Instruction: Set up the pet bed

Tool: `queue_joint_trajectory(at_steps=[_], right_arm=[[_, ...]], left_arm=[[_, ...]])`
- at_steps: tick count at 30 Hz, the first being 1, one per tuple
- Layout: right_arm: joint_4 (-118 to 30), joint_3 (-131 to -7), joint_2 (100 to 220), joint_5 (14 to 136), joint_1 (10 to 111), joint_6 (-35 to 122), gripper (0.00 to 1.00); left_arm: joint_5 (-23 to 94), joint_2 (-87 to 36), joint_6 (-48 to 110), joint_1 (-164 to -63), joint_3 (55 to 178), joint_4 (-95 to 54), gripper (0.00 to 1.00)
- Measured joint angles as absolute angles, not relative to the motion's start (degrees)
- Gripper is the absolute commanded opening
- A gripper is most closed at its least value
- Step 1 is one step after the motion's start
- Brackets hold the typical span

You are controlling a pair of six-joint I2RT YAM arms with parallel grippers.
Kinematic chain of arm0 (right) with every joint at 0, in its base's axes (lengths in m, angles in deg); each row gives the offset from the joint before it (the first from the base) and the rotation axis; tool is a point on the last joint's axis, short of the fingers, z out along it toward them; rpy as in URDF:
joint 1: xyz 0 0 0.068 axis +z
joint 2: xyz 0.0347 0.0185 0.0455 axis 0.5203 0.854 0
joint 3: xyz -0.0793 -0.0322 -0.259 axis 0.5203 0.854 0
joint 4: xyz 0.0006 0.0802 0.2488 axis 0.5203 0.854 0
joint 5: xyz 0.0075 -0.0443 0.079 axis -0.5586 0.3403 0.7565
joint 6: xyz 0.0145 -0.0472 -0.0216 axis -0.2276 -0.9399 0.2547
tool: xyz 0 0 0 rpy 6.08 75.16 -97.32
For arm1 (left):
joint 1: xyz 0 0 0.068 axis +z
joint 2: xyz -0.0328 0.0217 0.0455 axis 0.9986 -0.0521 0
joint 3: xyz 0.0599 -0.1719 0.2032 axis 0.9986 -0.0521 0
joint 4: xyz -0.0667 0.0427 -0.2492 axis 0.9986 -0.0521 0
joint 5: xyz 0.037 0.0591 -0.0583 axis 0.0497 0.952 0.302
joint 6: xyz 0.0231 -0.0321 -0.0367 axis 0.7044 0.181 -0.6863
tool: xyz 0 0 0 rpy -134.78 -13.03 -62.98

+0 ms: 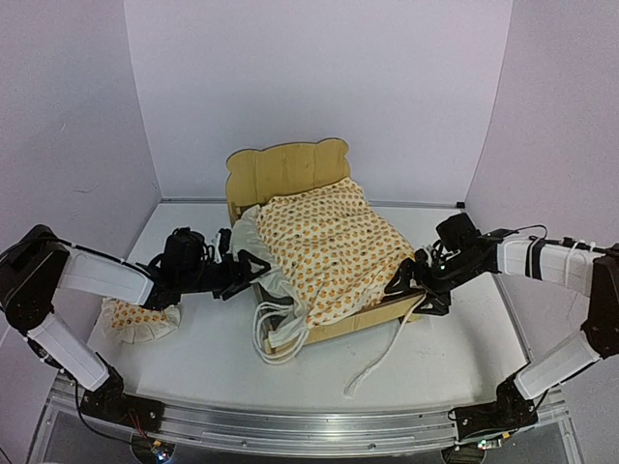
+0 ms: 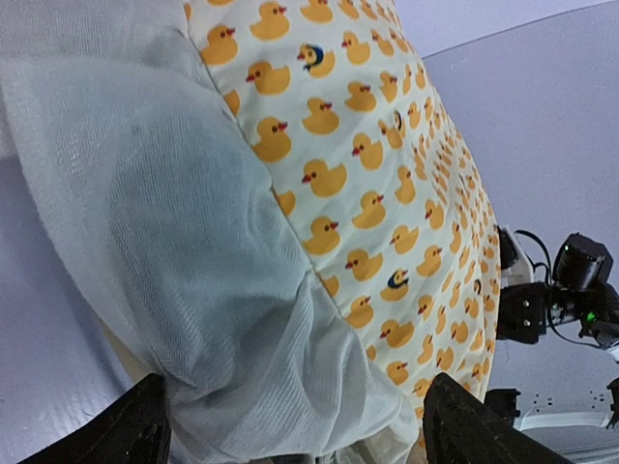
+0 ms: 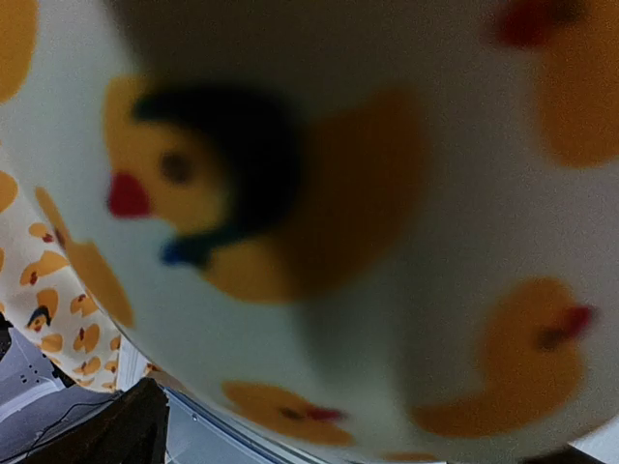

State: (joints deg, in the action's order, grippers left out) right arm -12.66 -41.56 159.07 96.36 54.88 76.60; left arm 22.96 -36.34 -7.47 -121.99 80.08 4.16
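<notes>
Progress: duck-print mattress (image 1: 334, 242) lies rumpled on the pet bed (image 1: 290, 169) mid-table, ties (image 1: 280, 333) trailing off the front, pillow (image 1: 135, 319) not yet placed. My left pincer (image 1: 247, 271) and right pincer (image 1: 406, 282) flank it, both spread apart.

the pet bed (image 1: 290, 169) is pale plywood, smooth and matt with an unvarnished look. the mattress cover (image 1: 334, 242) is soft matt cloth printed with yellow ducks, its ruffle (image 2: 174, 251) a thinner off-white cloth with a fine ribbed weave and loose creases, and its ties (image 1: 377, 367) flat cream cloth tape. the pillow (image 1: 135, 321) is the same printed cloth, the table (image 1: 213, 362) smooth matt white, and its near rail (image 1: 309, 425) brushed grey metal.
</notes>
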Motion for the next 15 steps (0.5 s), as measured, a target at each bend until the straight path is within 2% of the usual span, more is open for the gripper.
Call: queue_joint_trajectory(at_steps=[4, 10, 15], right_arm=[[-15.3, -43.11, 163.16, 95.02, 53.39, 76.84, 0.98], [-14.5, -51.33, 173.02, 96.71, 44.21, 71.93, 0.98], [1.83, -66.24, 180.3, 90.13, 41.15, 57.76, 0.98]], left_arm=[[23.22, -40.27, -9.86, -128.49, 80.15, 7.83, 0.88], [21.84, -47.81, -11.28, -138.45, 84.06, 11.29, 0.85], [21.23, -48.14, -9.59, -142.52, 86.14, 13.87, 0.87]])
